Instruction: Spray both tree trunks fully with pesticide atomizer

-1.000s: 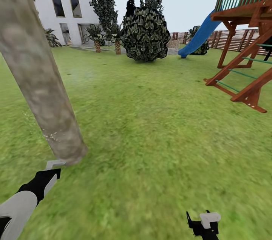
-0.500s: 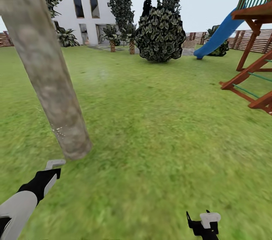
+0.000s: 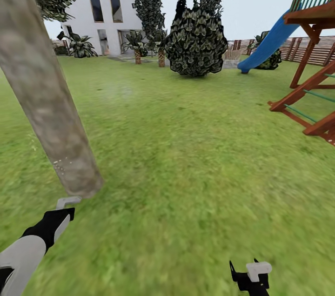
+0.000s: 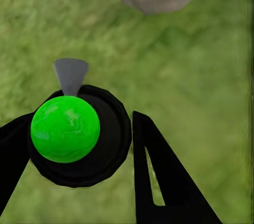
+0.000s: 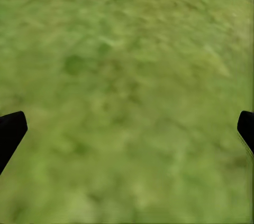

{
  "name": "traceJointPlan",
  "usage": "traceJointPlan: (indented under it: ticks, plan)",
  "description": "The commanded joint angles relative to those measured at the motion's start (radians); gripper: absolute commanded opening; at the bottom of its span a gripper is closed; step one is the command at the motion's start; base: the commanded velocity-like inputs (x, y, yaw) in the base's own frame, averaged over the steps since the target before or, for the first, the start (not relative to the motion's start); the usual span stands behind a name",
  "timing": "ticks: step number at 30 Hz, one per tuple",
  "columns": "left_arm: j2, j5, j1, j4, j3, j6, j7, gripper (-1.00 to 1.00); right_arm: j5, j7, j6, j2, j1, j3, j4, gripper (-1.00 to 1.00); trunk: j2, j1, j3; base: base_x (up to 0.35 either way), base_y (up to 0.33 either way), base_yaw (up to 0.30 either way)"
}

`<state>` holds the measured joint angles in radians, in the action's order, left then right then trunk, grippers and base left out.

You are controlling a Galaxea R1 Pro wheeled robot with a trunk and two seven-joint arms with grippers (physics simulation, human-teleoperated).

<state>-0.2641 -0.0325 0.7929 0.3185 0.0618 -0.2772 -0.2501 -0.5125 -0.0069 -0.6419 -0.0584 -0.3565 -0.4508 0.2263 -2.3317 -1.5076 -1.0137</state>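
Left tool (image 4: 79, 150) clenched around atomizer (image 4: 66, 129) near tree trunk (image 3: 46, 100); right tool (image 5: 127, 129) released.

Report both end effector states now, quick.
Left end effector: shut on the pesticide atomizer, nozzle toward the tree trunk.
Right end effector: open, nothing between its fingers, grass beneath.

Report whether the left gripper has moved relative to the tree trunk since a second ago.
Yes, slightly. The left gripper keeps its place in the head view while the tree trunk shifts slightly left.
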Motion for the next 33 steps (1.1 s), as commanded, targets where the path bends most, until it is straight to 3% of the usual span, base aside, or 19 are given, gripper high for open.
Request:
traceJointPlan:
  ticks: [1, 6, 17, 27, 29, 31, 32, 33]
  plan:
    - [0.0, -0.003, 0.0, 0.002, 0.003, -0.005, -0.002, -1.0, -0.011, -0.001, -0.004, 0.0, -0.001, -0.008, -0.001, 1.0, 0.0, 0.0, -0.001, 0.304, -0.057, 0.0]
    - [0.0, -0.003, 0.0, 0.001, 0.002, -0.005, -0.002, -1.0, -0.011, -0.001, -0.004, 0.001, -0.001, -0.008, -0.001, 1.0, 0.0, 0.0, -0.001, 0.316, -0.01, 0.068]
    - [0.0, -0.003, 0.0, 0.001, 0.002, -0.005, -0.001, -1.0, -0.011, -0.001, -0.004, 0.002, -0.001, -0.008, -0.002, 1.0, 0.0, 0.0, -0.001, 0.277, -0.141, 0.272]
    - [0.006, -0.005, 0.013, 0.009, -0.003, -0.004, 0.022, -1.0, -0.009, -0.001, -0.004, 0.002, -0.001, -0.008, -0.001, 1.0, 0.0, 0.0, -0.001, -0.019, -0.093, 0.215]
    - [-0.002, 0.003, 0.017, 0.044, -0.008, -0.012, 0.074, -1.0, -0.01, -0.001, -0.004, 0.002, -0.001, -0.008, -0.001, 1.0, 0.0, 0.0, -0.001, 0.0, 0.0, 0.01]
    - [-0.044, 0.04, 0.018, 0.114, -0.01, -0.028, 0.183, -1.0, -0.011, -0.001, -0.004, 0.002, -0.001, -0.008, -0.001, 1.0, 0.0, 0.0, -0.001, 0.0, 0.0, 0.002]
    - [-0.09, 0.077, 0.019, 0.153, -0.008, -0.064, 0.27, -1.0, -0.011, -0.001, -0.004, 0.002, -0.001, -0.008, -0.001, 1.0, 0.0, 0.0, -0.001, 0.0, 0.0, 0.0]
    - [-0.106, 0.095, 0.02, 0.203, -0.008, -0.116, 0.349, -1.0, -0.011, -0.001, -0.004, 0.002, -0.001, -0.008, -0.001, 1.0, 0.0, 0.0, -0.001, 0.0, 0.0, 0.0]
